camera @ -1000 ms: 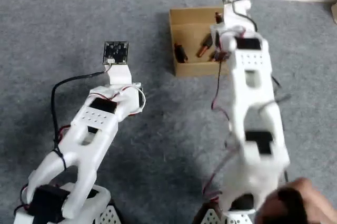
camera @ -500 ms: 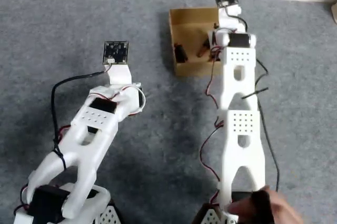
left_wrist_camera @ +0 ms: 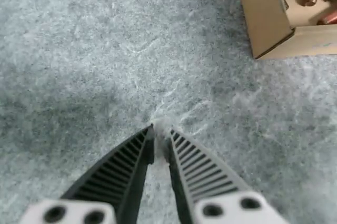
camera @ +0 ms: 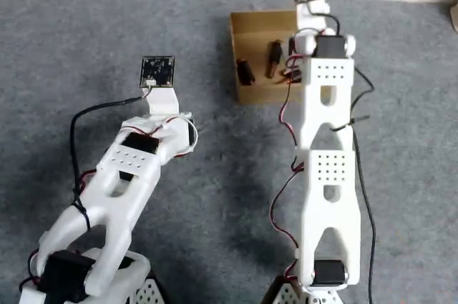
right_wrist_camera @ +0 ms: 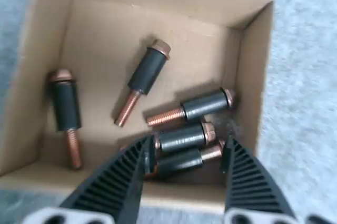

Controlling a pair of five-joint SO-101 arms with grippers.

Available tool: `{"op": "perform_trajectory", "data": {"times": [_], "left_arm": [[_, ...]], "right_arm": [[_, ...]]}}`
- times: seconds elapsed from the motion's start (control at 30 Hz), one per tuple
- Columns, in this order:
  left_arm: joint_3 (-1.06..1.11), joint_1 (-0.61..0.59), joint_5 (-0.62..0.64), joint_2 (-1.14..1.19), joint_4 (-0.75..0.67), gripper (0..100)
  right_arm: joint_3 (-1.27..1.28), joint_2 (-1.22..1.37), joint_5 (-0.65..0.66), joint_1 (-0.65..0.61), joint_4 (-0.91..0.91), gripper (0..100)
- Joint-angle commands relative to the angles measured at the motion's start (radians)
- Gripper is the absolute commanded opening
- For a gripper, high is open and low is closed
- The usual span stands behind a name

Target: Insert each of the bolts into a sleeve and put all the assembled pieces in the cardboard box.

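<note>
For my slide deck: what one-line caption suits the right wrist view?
Open right gripper above cardboard box holding five sleeved bolts.

Five copper bolts in black sleeves lie inside the cardboard box.

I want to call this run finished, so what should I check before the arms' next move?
1. Right gripper empty: ok, open above the cardboard box.
2. Left gripper empty: ok, shut, over the carpet.
3. Box contents all assembled: ok, five assembled pieces lie inside, each a bolt in a sleeve.
4. Box upright: ok.
5. No parts left on the carpet: cannot tell, the arms hide part of it.
</note>
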Motion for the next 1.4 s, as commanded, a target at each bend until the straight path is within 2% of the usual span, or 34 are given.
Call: {"op": "perform_trajectory", "data": {"times": [0.0, 0.27, 0.37, 0.47, 0.6, 0.8, 0.97, 1.1, 1.2, 1.37], "left_arm": [[-0.042, -0.005, 0.003, -0.002, -0.014, 6], [-0.041, -0.008, 0.002, -0.004, -0.009, 6], [-0.041, -0.015, 0.002, -0.01, -0.008, 6], [-0.051, -0.016, 0.0, -0.019, 0.052, 6], [-0.071, -0.016, 0.0, -0.143, 0.17, 6], [-0.062, -0.025, -0.002, -0.547, 0.385, 6], [-0.058, -0.042, -0.121, -0.901, 0.609, 6], [0.038, -0.044, -0.221, -1.11, 0.675, 6], [0.188, -0.041, -0.261, -1.27, 0.715, 6], [0.455, -0.044, -0.287, -1.503, 0.729, 6]], "right_arm": [[-0.148, -0.163, 0.002, -0.025, 0.104, 18.1], [-0.148, -0.367, -0.006, -0.01, 0.186, 18.1], [-0.147, -0.443, -0.123, 0.016, 0.186, 18.1], [-0.145, -0.529, -0.212, 0.036, 0.188, 18.1], [-0.085, -0.694, -0.21, 0.036, 0.188, 18.1], [0.335, -1.095, -0.212, 0.039, 0.186, 18.1], [0.75, -1.555, -0.21, 0.036, 0.179, 18.1], [1.156, -1.851, -0.209, 0.036, 0.156, 18.1], [1.471, -2.058, -0.209, 0.036, 0.139, 18.1], [2.031, -2.424, -0.209, 0.036, -0.027, 18.1]]}}
